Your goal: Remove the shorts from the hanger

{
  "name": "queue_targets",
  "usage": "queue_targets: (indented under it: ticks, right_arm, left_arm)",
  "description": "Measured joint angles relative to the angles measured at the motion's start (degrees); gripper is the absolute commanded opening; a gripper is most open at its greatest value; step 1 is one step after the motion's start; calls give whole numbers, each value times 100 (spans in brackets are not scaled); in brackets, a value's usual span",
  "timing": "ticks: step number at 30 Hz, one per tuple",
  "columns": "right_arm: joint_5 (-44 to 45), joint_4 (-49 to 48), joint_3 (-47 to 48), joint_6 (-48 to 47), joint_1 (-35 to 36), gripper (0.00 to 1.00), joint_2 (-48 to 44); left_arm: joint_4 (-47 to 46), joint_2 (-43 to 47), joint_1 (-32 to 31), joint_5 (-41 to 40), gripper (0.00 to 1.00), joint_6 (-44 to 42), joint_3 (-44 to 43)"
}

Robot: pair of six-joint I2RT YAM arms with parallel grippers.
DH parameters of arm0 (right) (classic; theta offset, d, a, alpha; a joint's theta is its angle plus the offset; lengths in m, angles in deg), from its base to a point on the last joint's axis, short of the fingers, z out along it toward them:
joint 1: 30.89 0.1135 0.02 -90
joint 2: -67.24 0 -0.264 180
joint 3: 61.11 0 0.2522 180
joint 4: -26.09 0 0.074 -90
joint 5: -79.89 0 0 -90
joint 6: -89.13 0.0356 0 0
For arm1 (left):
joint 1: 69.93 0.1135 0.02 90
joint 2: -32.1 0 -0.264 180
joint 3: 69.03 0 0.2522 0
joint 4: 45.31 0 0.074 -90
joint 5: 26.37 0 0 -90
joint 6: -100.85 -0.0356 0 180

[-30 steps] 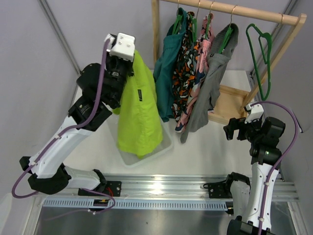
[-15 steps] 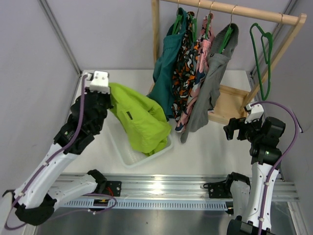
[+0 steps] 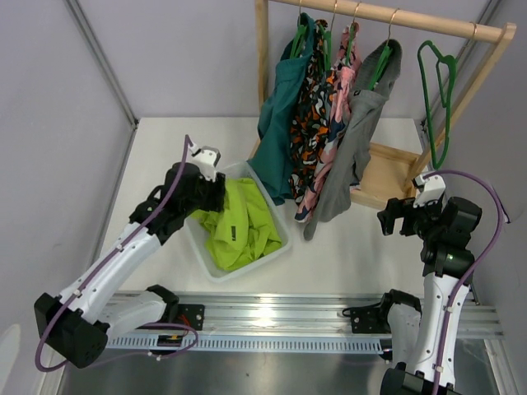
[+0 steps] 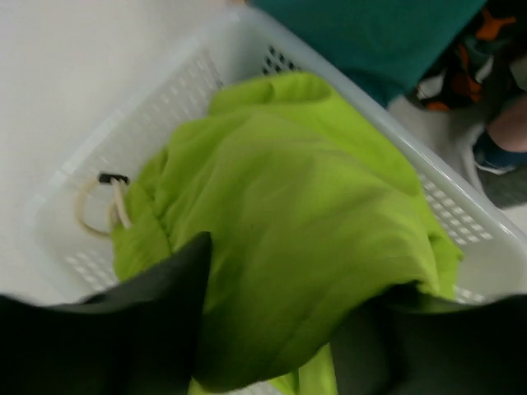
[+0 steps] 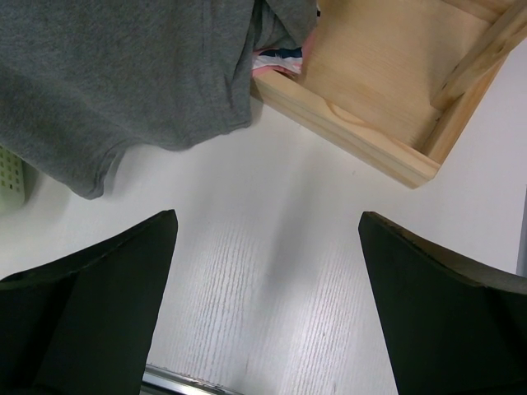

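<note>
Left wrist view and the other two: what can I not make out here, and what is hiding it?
1. Left wrist view: the left fingers are blurred, with the shorts bunched between them; a grip cannot be told.
2. Top view: the left arm covers those fingers.
3. The basket floor is hidden under the shorts.
4. Right wrist view: the frame edges cut off the grey garment.

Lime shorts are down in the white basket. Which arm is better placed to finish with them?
Left. Its end effector sits at the basket rim with the shorts between its fingers; the right end effector hangs open near the wooden rack base, away from both.
</note>
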Motion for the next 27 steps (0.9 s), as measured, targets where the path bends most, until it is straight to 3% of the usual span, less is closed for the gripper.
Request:
queue_targets:
  ticks: [2,6,13,17,23,27]
  right_arm:
    - [-9,0,0,0,-24,100,0]
    - [-136,52,9,-42,-59,99,4]
    - [-610,885,802,-520,-61,99,420]
    - [-839,1126,1228,-592,-61,100,640]
    - [-807,1176,1259,-444,-63,100,643]
    - [-608,1091,1220,-234,-63,99,481]
  left_arm:
    - [179,-44,2,341,83,39,129]
    - [308,175,2,752,98,-28,144]
    - [2,1563,4,1537,99,-363,197]
    - [-501,2380,4,1805,99,-485,721]
    - [-796,3095,4,1572,99,-518,1836]
    - [-798,3462,4,1279,99,-518,2028]
